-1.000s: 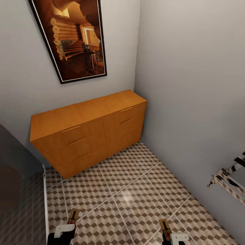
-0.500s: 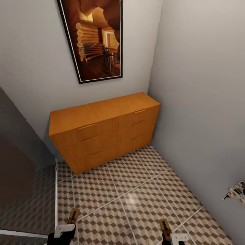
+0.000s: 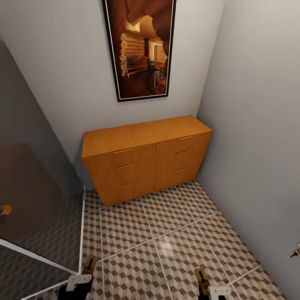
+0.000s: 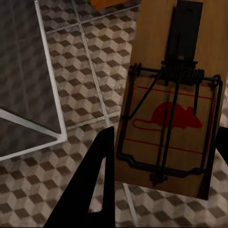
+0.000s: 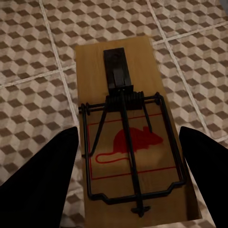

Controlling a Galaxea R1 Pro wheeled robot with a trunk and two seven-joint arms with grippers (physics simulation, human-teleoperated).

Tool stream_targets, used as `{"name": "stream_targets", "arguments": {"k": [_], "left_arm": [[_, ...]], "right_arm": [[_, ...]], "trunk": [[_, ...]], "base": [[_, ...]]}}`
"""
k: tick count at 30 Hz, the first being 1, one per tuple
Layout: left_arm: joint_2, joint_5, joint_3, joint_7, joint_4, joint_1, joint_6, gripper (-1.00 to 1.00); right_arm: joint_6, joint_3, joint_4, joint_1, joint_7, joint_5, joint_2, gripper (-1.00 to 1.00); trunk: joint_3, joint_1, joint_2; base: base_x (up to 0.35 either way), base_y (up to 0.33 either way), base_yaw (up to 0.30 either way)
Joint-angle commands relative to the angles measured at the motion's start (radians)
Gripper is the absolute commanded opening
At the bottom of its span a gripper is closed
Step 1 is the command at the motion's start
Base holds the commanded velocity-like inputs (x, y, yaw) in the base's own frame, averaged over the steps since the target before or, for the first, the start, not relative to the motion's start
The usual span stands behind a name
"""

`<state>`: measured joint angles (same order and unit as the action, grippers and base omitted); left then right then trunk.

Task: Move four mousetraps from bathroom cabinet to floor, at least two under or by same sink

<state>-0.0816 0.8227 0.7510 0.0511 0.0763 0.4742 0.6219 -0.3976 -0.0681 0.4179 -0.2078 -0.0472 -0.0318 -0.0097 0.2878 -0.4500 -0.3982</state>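
You're facing the cabinet (image 3: 148, 158), which stands against the back wall in the right-hand corner of the room, its flat top bare and all its drawers closed. A framed picture (image 3: 141, 48) hangs on the wall above it. The bathroom floor (image 3: 166, 241) with its cube-pattern tiles runs from the cabinet's base towards you. At your left a glass panel (image 3: 37, 216) with a white frame stands on the tiles.

Your left gripper (image 3: 79, 283) sits at the near edge of the floor in the head view, with a mousetrap (image 4: 173, 99) between its dark fingers (image 4: 92, 190); the jaws are clamped on the board's long edges and the trap is carried above the tiles, the red mouse print facing the wrist camera.

Your right gripper (image 3: 214, 291) carries a second mousetrap (image 5: 130, 128) the same way, the board held between the two dark fingers (image 5: 42, 175), jaws closed on its sides, with the floor tiles passing underneath it.
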Motion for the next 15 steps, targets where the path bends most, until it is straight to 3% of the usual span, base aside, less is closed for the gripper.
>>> {"name": "stream_targets", "arguments": {"k": [1,15], "left_arm": [[0.001,0.007,0.008,0.001,0.003,0.001,0.004,-1.00],[0.001,0.007,0.008,0.001,0.003,0.001,0.004,-1.00]], "right_arm": [[-0.003,-0.007,-0.001,0.000,-0.005,-0.003,-0.001,-1.00],[-0.003,-0.007,-0.007,0.000,-0.005,-0.003,0.000,-1.00]], "trunk": [[0.001,0.000,-0.002],[-0.014,0.000,-0.002]], "base": [[-0.274,-0.142,0.244],[-0.284,-0.152,0.244]]}}
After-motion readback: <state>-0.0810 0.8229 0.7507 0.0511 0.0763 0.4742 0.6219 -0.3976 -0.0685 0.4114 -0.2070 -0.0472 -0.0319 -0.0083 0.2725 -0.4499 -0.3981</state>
